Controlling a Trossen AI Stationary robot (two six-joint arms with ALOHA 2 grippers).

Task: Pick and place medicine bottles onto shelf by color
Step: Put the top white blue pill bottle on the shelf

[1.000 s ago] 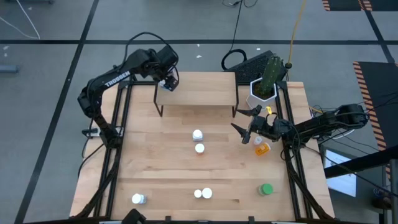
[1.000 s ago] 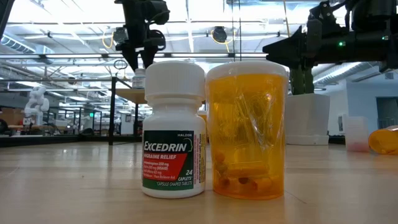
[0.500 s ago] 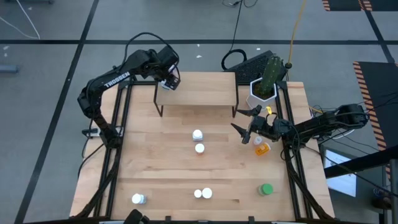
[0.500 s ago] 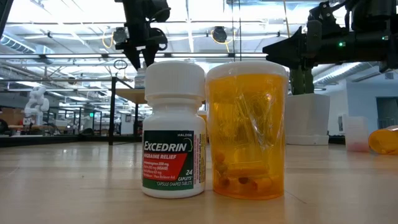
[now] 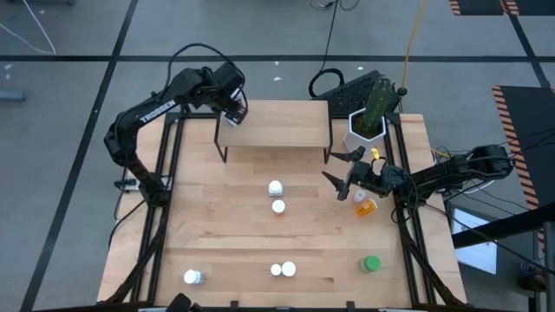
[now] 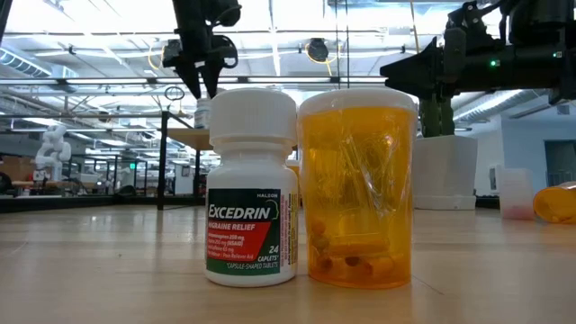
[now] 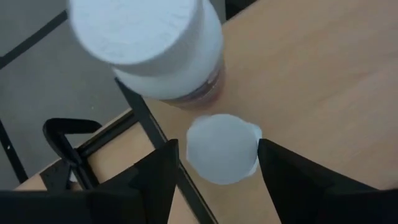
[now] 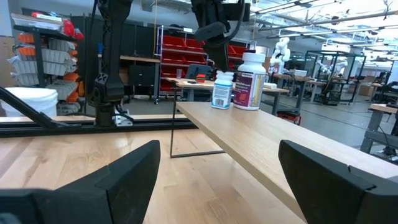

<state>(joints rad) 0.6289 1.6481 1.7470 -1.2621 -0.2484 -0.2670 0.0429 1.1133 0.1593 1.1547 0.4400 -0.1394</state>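
My left gripper (image 5: 232, 113) hovers over the far left corner of the light-wood shelf (image 5: 277, 130), open. Its fingers stand on either side of a small white bottle's cap (image 7: 222, 148), above it and apart from it. That bottle stands upright on the shelf beside a larger white bottle (image 7: 149, 43); both also show in the right wrist view, small bottle (image 8: 222, 89) and larger bottle (image 8: 250, 73). My right gripper (image 5: 335, 166) waits wide open over the table, right of the shelf. An orange bottle (image 5: 365, 206) lies on its side near it.
A white bottle and an orange one stand mid-table. A white Excedrin bottle (image 6: 251, 189) and an orange bottle (image 6: 357, 189) stand side by side at the near edge. Another white bottle (image 5: 192, 277) is near left, a green one (image 5: 371, 263) near right. A white pot with a cactus (image 5: 366, 121) is far right.
My left gripper has risen a little above the small white bottle, which stays standing on the shelf. My right arm has kept still.
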